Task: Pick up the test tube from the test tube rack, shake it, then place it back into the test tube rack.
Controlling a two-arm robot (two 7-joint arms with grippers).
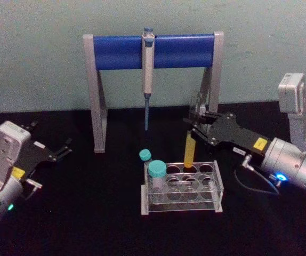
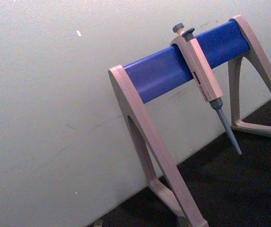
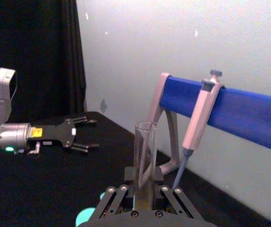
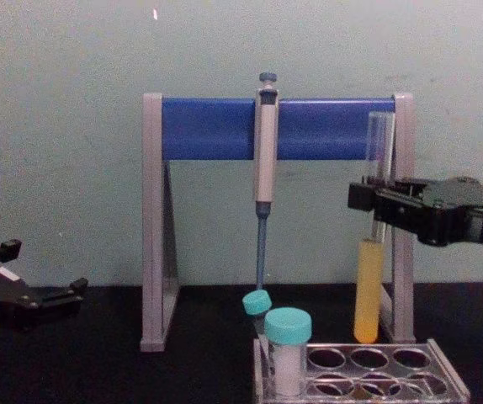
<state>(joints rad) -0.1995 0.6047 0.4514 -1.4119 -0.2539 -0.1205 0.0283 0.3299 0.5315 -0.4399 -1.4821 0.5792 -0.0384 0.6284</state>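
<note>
My right gripper (image 1: 193, 126) is shut on the test tube (image 1: 188, 149), a long clear glass tube with yellow liquid in its lower part. It holds the tube upright by the bare glass above the liquid. In the chest view the test tube (image 4: 369, 286) has its rounded bottom right at the top plate of the clear test tube rack (image 4: 448, 380), over a back-row hole. The right wrist view shows the test tube's (image 3: 145, 151) open mouth standing up between the fingers (image 3: 119, 195). My left gripper (image 1: 63, 151) is held open a little above the black table at the far left, well away from the test tube rack (image 1: 218, 198).
The grey-and-blue pipette stand (image 1: 153, 50) rises behind the rack, with a pipette (image 1: 148, 69) hanging from its bar just left of the tube. Two teal-capped white tubes (image 1: 156, 173) stand in the rack's left holes. The wall is close behind.
</note>
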